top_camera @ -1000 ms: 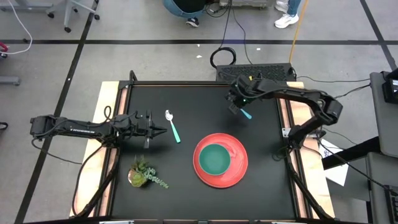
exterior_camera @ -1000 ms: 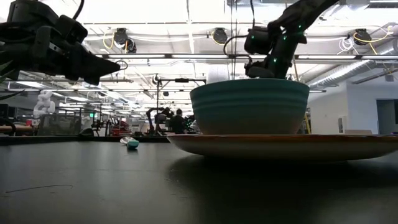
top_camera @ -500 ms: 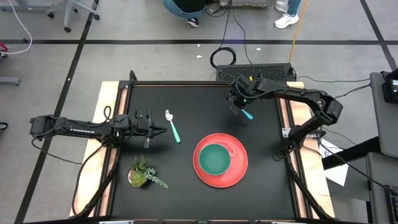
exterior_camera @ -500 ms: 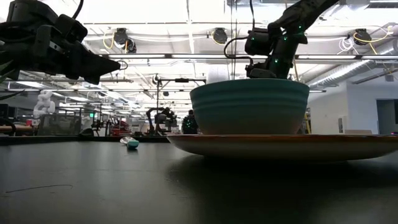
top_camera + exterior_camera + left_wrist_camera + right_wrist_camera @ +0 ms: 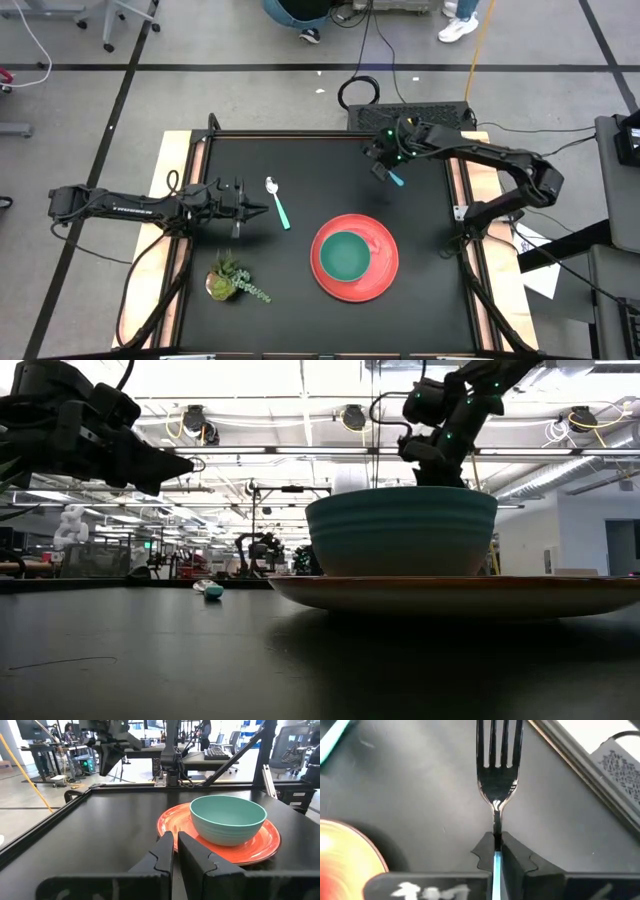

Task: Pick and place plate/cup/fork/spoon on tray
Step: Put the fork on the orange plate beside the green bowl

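The coral-red tray (image 5: 380, 275) lies on the black table, right of centre, and the teal-green cup (image 5: 346, 255) stands on it. The spoon (image 5: 277, 203) lies flat on the table left of the tray. My right gripper (image 5: 385, 166) is above the table's far right part, beyond the tray, shut on the fork, whose light-blue handle (image 5: 397, 180) sticks out beside it. My left gripper (image 5: 258, 208) is shut and empty, hovering just left of the spoon. In the left wrist view my left gripper (image 5: 175, 851) points at the cup (image 5: 227, 817) and tray (image 5: 172, 822). My right gripper pinches the fork between its two fingers (image 5: 512, 851) where the metal neck (image 5: 496, 826) meets the blue handle. The fork lies across the fingers, about level, its tines (image 5: 499, 742) pointing toward the table's far left. It is lifted clear of the table.
A small potted plant (image 5: 232, 280) lies near the table's near left. The table's raised black frame runs along its far right edge (image 5: 580, 770), close to the fork. Bare tabletop lies between the tray and the far edge.
My right gripper has risen and moved a little toward the table's right edge, carrying the fork with it. The left arm, spoon, cup and tray have kept still.
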